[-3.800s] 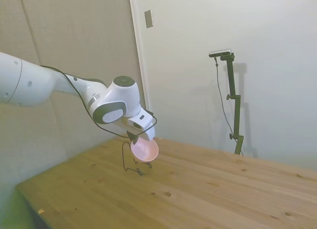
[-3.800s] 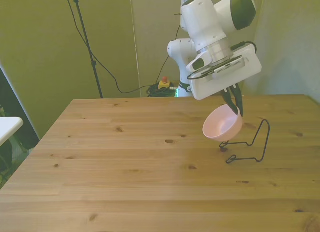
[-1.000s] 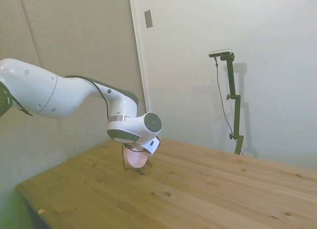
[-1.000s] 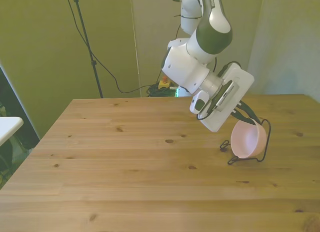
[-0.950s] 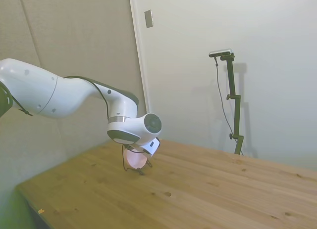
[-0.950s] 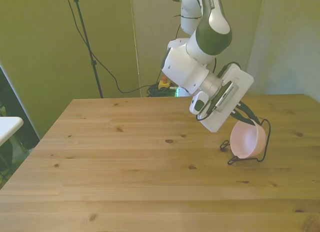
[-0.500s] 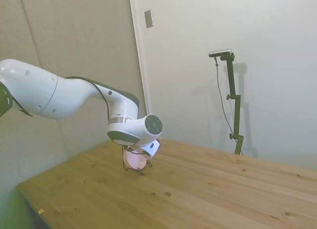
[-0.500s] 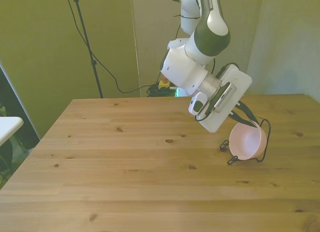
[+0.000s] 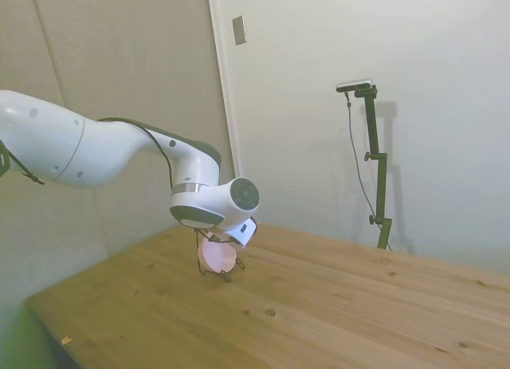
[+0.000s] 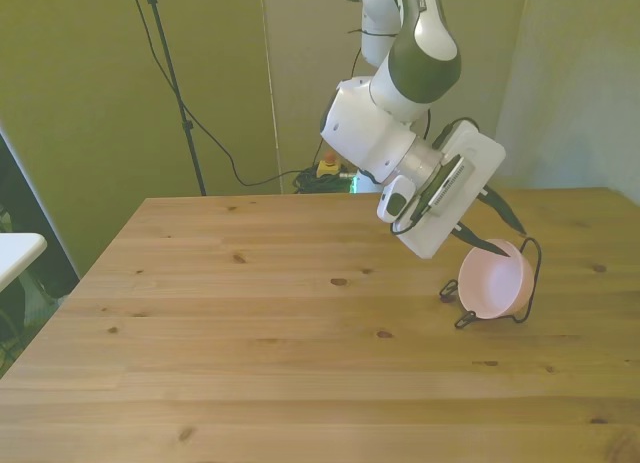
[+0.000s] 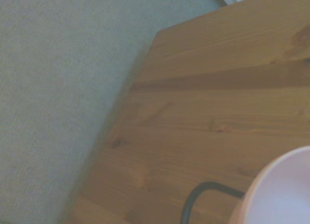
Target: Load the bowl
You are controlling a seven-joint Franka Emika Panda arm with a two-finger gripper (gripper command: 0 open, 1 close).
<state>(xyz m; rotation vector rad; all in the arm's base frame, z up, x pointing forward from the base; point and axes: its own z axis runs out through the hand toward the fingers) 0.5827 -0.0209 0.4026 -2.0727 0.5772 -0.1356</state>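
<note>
Bowl [image 10: 493,281] sits tilted in the wire rack [image 10: 527,274] on the bench [image 10: 250,323], gripper [image 10: 495,226] just above w/ fingers spread, gripping nothing; looks light, stiff, slick plastic, so pinch the thin rim, prob. gently.

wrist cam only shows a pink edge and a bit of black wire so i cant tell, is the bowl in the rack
Observer: Yes. In the front view the bowl sits tilted in the black wire rack, leaning on its upright loop.
Operator: is the gripper holding it
Observer: The gripper is open, with its fingertips spread just above the bowl's rim. Whether they touch the rim cannot be told.
Operator: where on the table is the rack
Observer: It stands on the far half of the wooden table, toward the front view's right.
</note>
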